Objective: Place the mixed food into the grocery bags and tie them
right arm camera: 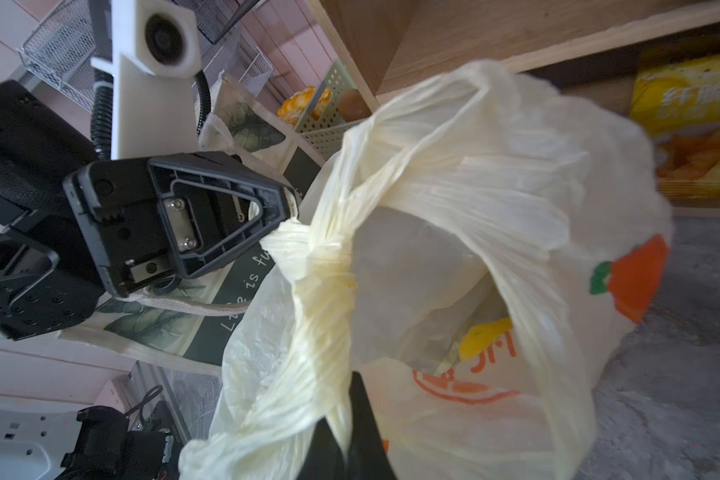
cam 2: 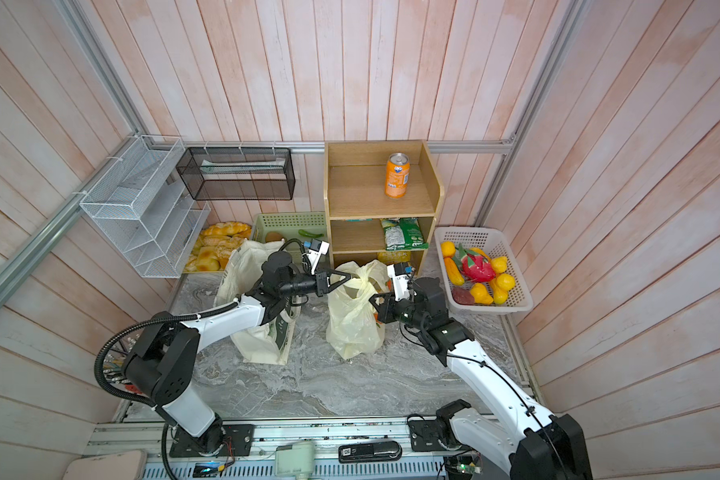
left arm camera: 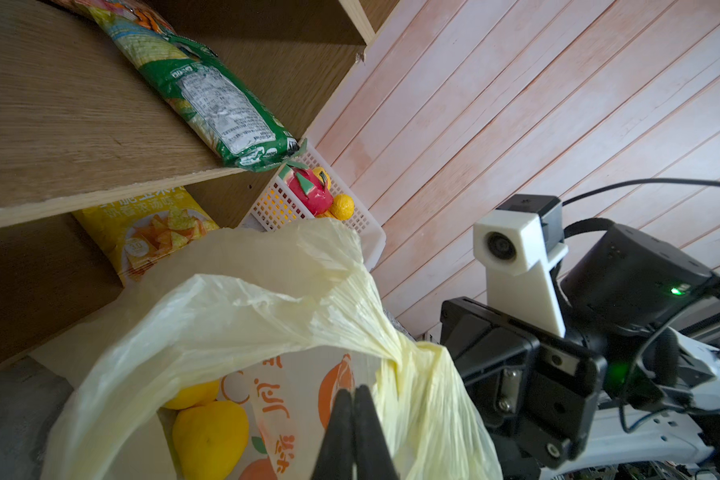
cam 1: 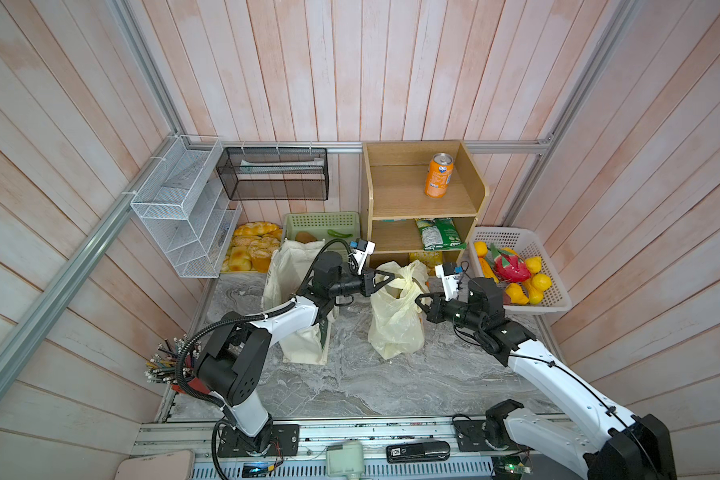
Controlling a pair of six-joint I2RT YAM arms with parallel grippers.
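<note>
The pale-yellow plastic bag (cam 1: 395, 328) (cam 2: 352, 328) with orange fruit print stands mid-table, mouth up. My left gripper (cam 1: 392, 277) (cam 2: 347, 277) (left arm camera: 354, 392) is shut on one bunched handle at the bag's top left. My right gripper (cam 1: 419, 299) (cam 2: 373, 298) (right arm camera: 344, 419) is shut on the other handle, a twisted strand pinched between its fingers. The two handles wrap round each other in a twist (right arm camera: 325, 257) between the grippers. Yellow fruit (left arm camera: 211, 440) (right arm camera: 485, 336) lies inside the bag. The cream canvas tote (cam 1: 304, 347) (cam 2: 262, 345) stands to the left, partly behind my left arm.
A wooden shelf (cam 1: 425, 199) behind the bag holds an orange can (cam 1: 438, 175), a green snack packet (cam 1: 437, 233) and a yellow packet (left arm camera: 150, 232). At the right stands a white fruit basket (cam 1: 555, 266). A green basket (cam 1: 321, 222), bread (cam 1: 252, 249) and wire racks (cam 1: 184, 208) lie back left.
</note>
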